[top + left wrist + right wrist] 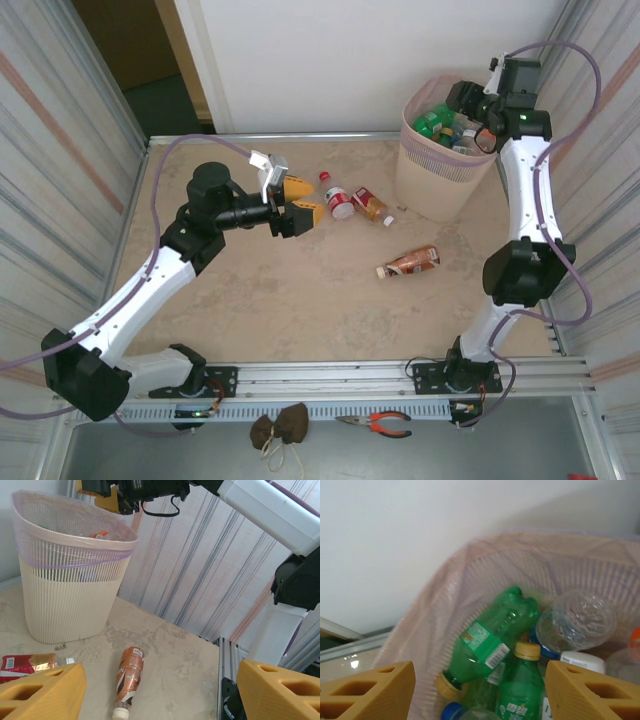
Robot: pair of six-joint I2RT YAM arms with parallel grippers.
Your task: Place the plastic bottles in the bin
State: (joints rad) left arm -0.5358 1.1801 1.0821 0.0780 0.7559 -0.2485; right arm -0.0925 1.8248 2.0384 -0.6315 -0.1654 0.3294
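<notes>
The bin [432,178] stands at the back right, holding several green and clear plastic bottles [490,645]. My right gripper [462,112] hovers over its rim, open, with nothing between its fingers [592,690]; the binned bottles lie below it. Three bottles lie on the table: a red-capped one [337,195], a red-labelled one [372,205] and a brown one [410,262]. Just left of the red-capped bottle, my left gripper [310,200] is open and empty. In its wrist view the brown bottle [129,672] lies ahead between the fingers [40,690], with the bin [70,600] beyond.
Striped curtain walls enclose the table on the left and right. A metal rail [400,375] runs along the near edge. On the front ledge lie orange-handled pliers [375,424] and a brown cloth pouch [280,428]. The right arm's base [295,610] stands on the near rail, right of centre.
</notes>
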